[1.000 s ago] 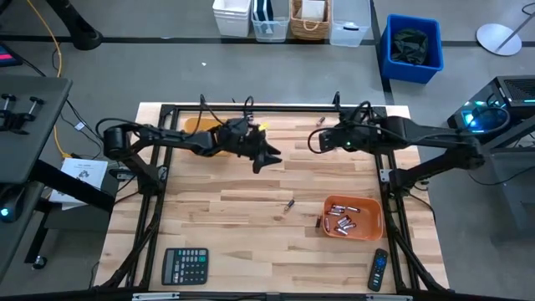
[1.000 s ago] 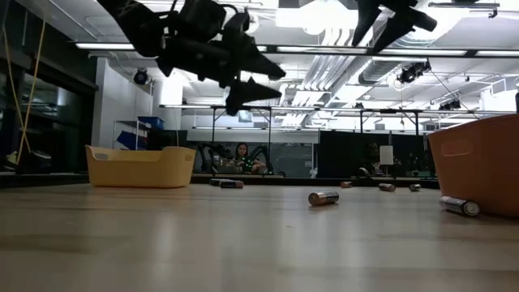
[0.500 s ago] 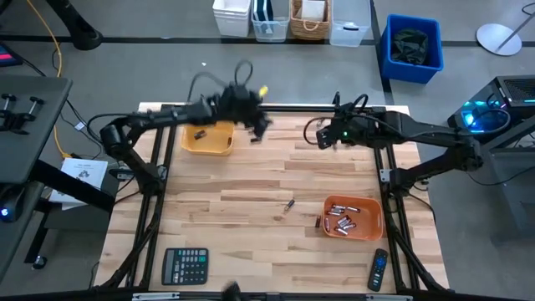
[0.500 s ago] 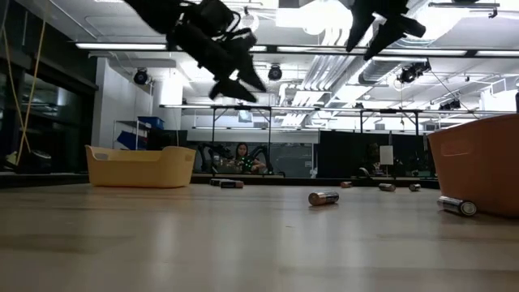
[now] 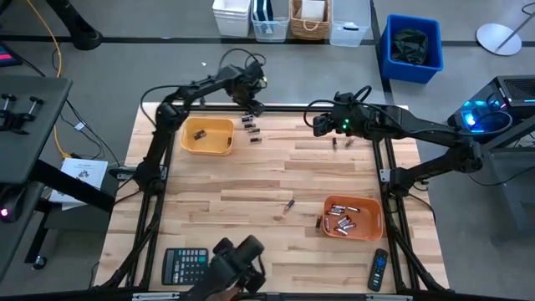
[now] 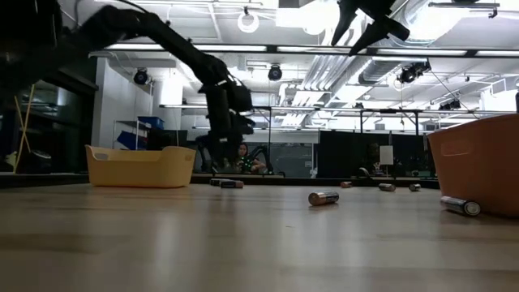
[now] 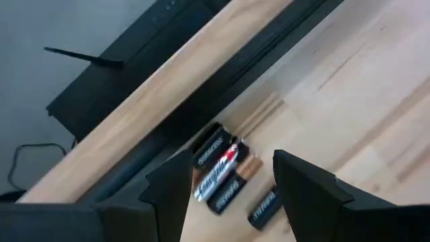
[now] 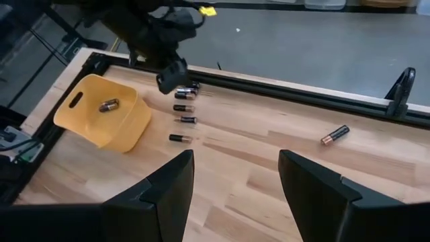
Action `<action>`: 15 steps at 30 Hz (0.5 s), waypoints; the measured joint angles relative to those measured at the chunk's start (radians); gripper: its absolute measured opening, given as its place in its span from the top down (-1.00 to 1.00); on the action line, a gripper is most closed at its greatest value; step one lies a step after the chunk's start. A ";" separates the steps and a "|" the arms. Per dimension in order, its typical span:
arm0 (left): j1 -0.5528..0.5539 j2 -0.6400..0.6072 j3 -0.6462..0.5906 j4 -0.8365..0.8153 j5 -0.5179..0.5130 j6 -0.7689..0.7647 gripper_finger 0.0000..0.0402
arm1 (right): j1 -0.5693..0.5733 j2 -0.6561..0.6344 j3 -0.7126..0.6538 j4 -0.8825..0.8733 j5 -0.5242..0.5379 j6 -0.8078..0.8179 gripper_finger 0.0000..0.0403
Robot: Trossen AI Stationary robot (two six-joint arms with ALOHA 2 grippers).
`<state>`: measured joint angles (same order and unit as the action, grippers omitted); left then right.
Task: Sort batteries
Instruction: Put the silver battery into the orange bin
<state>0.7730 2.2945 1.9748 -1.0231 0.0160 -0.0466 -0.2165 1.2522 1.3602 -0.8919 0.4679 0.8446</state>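
Left hand spread, hovering over a cluster of batteries at the counter's far edge, beside the yellow bin. Right hand spread, empty, raised near two loose cells. Risk: cells lie touching, so closing may pinch two or roll one off the edge.

The dark left arm reaches to the table's far edge, its two-finger end effector parted and empty. The dark right end effector hangs raised nearby, fingers spread.
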 joint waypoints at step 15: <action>-0.057 0.058 0.020 -0.055 -0.117 0.157 0.16 | 0.000 0.000 0.000 -0.001 0.009 0.010 -0.06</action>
<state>0.7155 2.3528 1.9952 -1.0781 -0.1013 0.1104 -0.2165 1.2522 1.3602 -0.8932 0.4770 0.8550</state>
